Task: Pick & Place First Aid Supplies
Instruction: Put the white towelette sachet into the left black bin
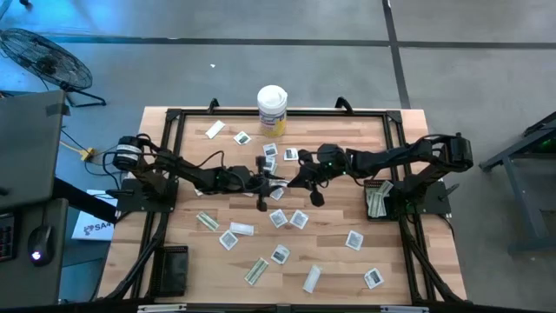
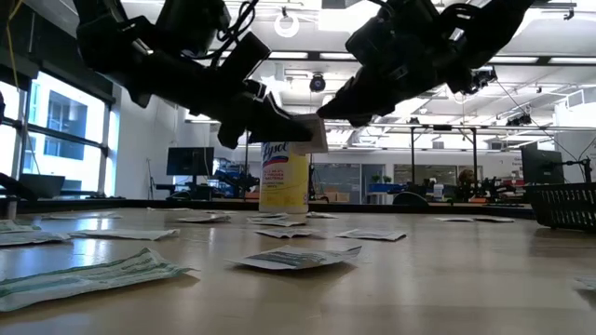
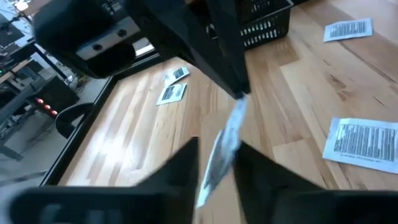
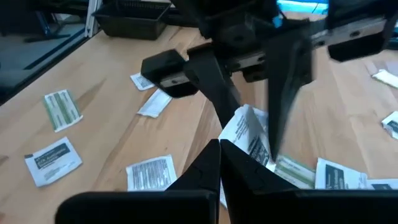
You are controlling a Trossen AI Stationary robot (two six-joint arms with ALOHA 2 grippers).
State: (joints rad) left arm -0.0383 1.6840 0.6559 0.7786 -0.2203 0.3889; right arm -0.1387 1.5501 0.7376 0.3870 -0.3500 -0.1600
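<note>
Above the table's middle, my two grippers meet over one white first aid packet (image 4: 249, 132), also visible in the low view (image 2: 313, 131). My right gripper (image 4: 221, 148) comes from the table's right and is shut on it. My left gripper (image 3: 219, 144) comes from the table's left and is open, with one finger on either side of the packet (image 3: 222, 140), which shows edge-on there. Several more packets (image 1: 287, 218) lie flat on the wooden table (image 1: 330, 261). My right gripper pinches the packet by its near edge (image 4: 235, 144) between its two fingertips, slanting slightly down from the table's right. The packet stands out beyond the fingers, lifted clear of the table. My left gripper's fingers (image 3: 186, 163) flank the packet's other end; I cannot tell whether they touch it.
A white canister with a yellow label (image 1: 272, 109) stands at the far edge. A black basket (image 1: 377, 202) holding packets sits at the right, and a black tray (image 1: 171, 269) at the near left. Loose packets lie under and around both arms.
</note>
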